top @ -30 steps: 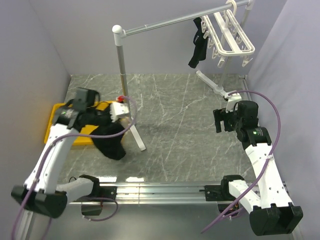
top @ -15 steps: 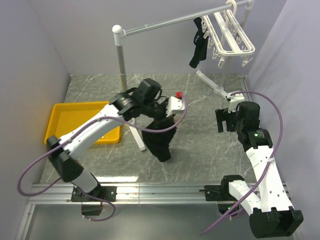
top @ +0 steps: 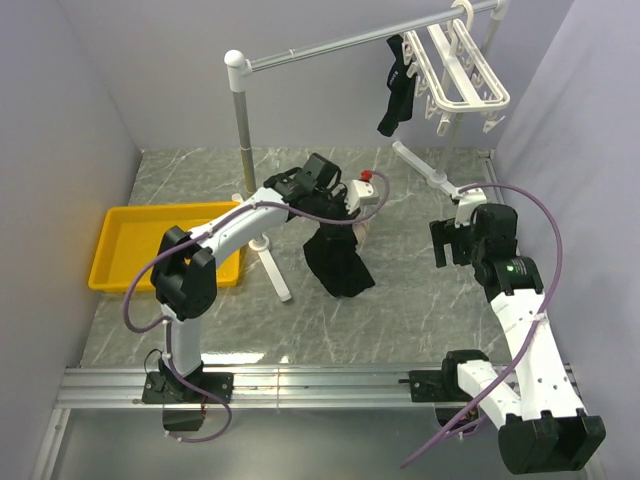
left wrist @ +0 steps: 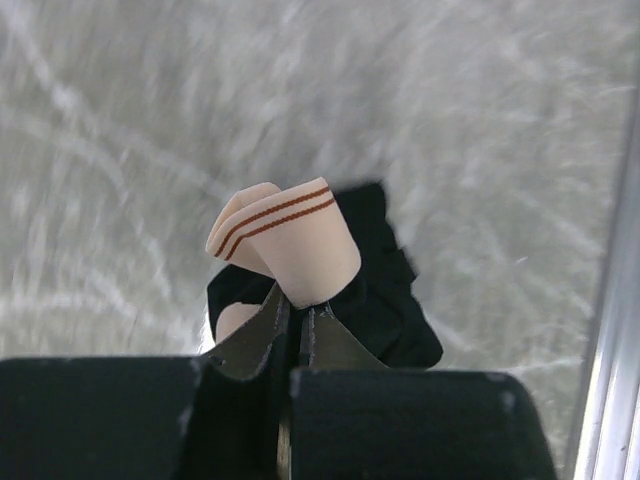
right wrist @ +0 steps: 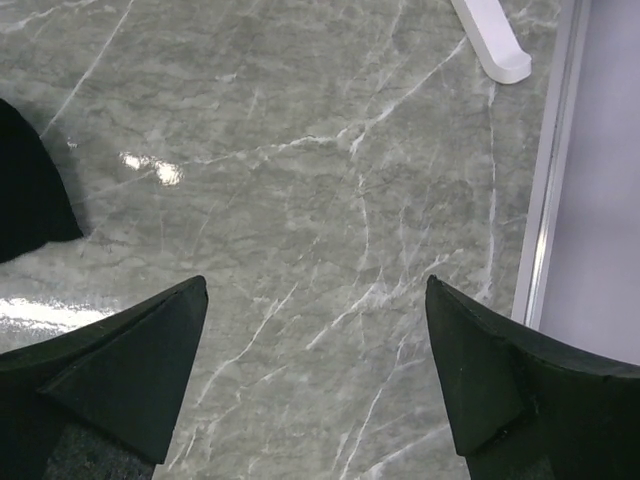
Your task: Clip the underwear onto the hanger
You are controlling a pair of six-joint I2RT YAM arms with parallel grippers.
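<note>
- while the left claw (top: 338,212) is pinched tight on its tan waistband, the underwear (top: 338,265) hangs above the middle of the table (top: 420,300), the black cloth drooping in a loose bundle.
- whether the lowest fold touches the table cannot be told.
- in the left wrist view, the waistband (left wrist: 295,240) sticks out past the closed jaws as a folded loop, with black cloth bunched around it.
- the right claw (top: 450,243) hovers near the right edge of the table, spread wide and holding nothing.
- the hanger (top: 465,70), a white frame with small clips, hangs from a metal rail (top: 330,42) above the far right corner, well apart from the underwear.
- a small black garment (top: 397,95) dangles at the hanger's left side.
- a yellow tray (top: 165,215) sits by the left edge.
- the underwear looks light, soft and floppy, so it will likely sag and fold rather than hold a shape; it is not fragile.
- the waistband seems the firmest part and the best place to grip.
- a second hold further along the band would probably stretch it flat enough for a clip.
</note>
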